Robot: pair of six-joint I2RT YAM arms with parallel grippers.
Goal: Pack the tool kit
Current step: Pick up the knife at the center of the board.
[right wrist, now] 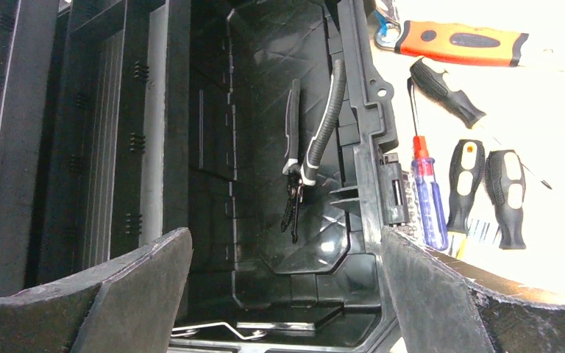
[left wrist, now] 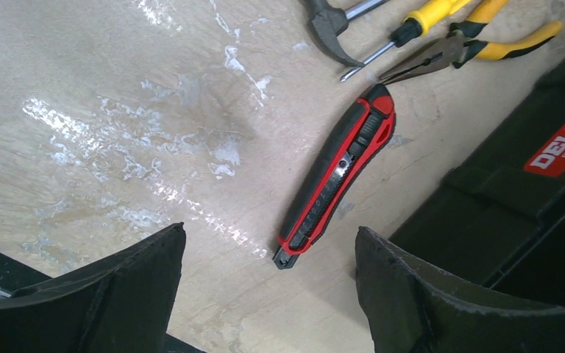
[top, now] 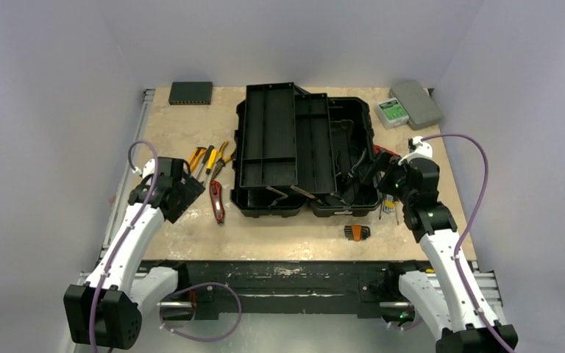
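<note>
Fingers of my left gripper (left wrist: 268,228) stand spread wide with nothing between them, hanging above the table (left wrist: 118,88). Just ahead of them lies the red and black utility knife (left wrist: 338,173), flat on the tabletop, its long axis running diagonally away from me. Past its far end lie a hammer (left wrist: 327,29), a yellow-handled screwdriver (left wrist: 412,26) and yellow-handled needle-nose pliers (left wrist: 471,44), close together. To the right of the knife is the black wall of the toolbox (left wrist: 500,198), with a red label (left wrist: 563,140) on it.

My right gripper (right wrist: 285,232) is spread wide too and holds nothing. It hangs over the open toolbox, looking into the deep right half. On the floor of that half rest black-handled pliers (right wrist: 298,158), lying alone. A black tray (top: 265,132) with long compartments lies across the left half of the box.

Outside the box's right wall, on the table, are a red and blue screwdriver (right wrist: 427,195), two black handles with pale inserts (right wrist: 465,184), a black-handled screwdriver (right wrist: 449,92) and an orange-handled tool (right wrist: 460,43). A small black and orange tool (top: 357,232) lies near the front edge.

At the far right corner sit a flat grey case (top: 418,103) and a small green-labelled box (top: 392,110); at the far left, a thin black device (top: 190,92).
</note>
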